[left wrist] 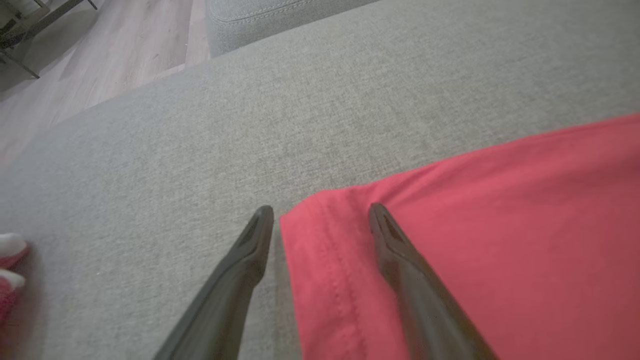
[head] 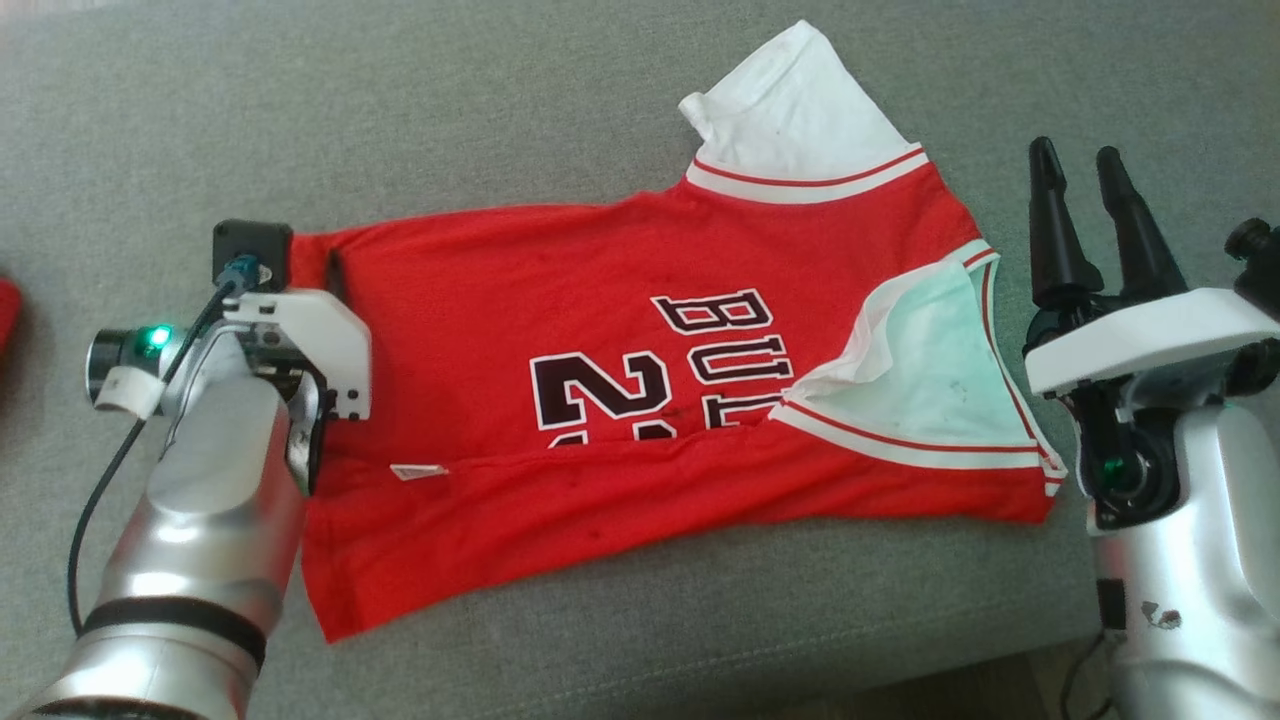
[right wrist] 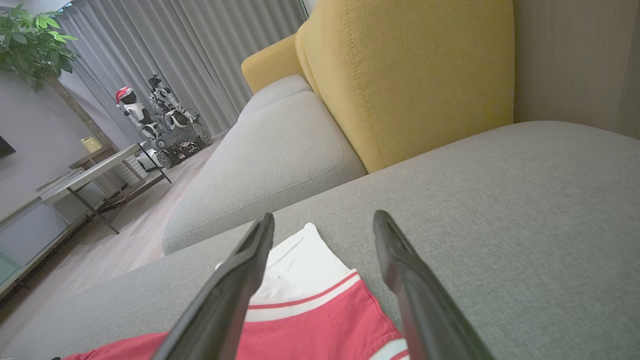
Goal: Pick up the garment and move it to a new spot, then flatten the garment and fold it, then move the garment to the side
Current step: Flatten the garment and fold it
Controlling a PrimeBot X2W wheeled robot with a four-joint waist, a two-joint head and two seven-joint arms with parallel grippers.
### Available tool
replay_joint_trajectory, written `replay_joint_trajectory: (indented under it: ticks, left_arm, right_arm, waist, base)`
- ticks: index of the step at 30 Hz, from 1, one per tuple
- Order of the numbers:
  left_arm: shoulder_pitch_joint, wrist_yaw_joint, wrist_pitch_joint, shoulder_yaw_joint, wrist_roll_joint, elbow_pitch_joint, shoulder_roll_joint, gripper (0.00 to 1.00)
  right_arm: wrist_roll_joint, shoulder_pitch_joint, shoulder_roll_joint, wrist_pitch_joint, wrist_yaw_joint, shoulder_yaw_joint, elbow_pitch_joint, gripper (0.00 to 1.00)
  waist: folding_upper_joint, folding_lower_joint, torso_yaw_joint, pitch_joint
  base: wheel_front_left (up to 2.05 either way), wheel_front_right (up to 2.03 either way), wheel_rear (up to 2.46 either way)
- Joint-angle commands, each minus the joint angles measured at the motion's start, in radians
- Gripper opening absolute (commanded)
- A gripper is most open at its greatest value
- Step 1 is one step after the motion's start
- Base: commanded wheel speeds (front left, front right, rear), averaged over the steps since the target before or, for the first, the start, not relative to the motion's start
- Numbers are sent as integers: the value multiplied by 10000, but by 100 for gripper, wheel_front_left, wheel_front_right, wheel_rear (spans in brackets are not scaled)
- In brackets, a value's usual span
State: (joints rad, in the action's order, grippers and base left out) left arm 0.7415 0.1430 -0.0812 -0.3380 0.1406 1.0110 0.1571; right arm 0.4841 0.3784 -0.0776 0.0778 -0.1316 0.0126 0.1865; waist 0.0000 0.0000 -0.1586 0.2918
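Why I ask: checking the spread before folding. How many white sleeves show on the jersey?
2. One sleeve sticks out past the jersey's far edge; the other sleeve lies folded onto the red front.

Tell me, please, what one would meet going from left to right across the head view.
Red item at the edge → left hand → jersey → right hand.

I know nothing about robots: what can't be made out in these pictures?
- Head view: the jersey lettering and number are partly covered by its own fold and pale flap.
- Head view: the left arm hides part of the jersey's edge.
- Left wrist view: a reddish item is cut by the edge.
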Motion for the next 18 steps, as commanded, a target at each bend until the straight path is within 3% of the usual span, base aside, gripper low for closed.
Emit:
replay_joint_trajectory:
  ticks: [1, 8, 10, 11, 18]
  left_arm:
    - [257, 105, 9, 248, -60, -51, 456, 100]
    - [436, -254, 290, 100, 85, 259, 351, 100]
    - [506, -396, 277, 113, 194, 280, 290, 20]
    - [539, -477, 233, 129, 260, 272, 257, 0]
    - [766, -692, -868, 260, 612, -293, -16, 0]
  right_arm:
    - [48, 81, 45, -119, 9, -204, -302, 100]
    - [72, 166, 39, -85, 9, -270, -204, 100]
    - [69, 217, 19, -58, 9, -227, -176, 100]
    - [63, 250, 4, -38, 9, -196, -158, 100]
    - [-84, 915, -398, 496, 9, -16, 273, 100]
  waist:
    - [0, 0, 2, -10]
    - [0, 0, -46, 51]
    - [0, 0, -48, 86]
    - [0, 0, -40, 107]
    - [0, 0, 363, 253]
  base:
    - [0, 0, 0]
    - [0, 0, 0]
    - [0, 0, 0]
    - [0, 0, 0]
    - [0, 0, 0]
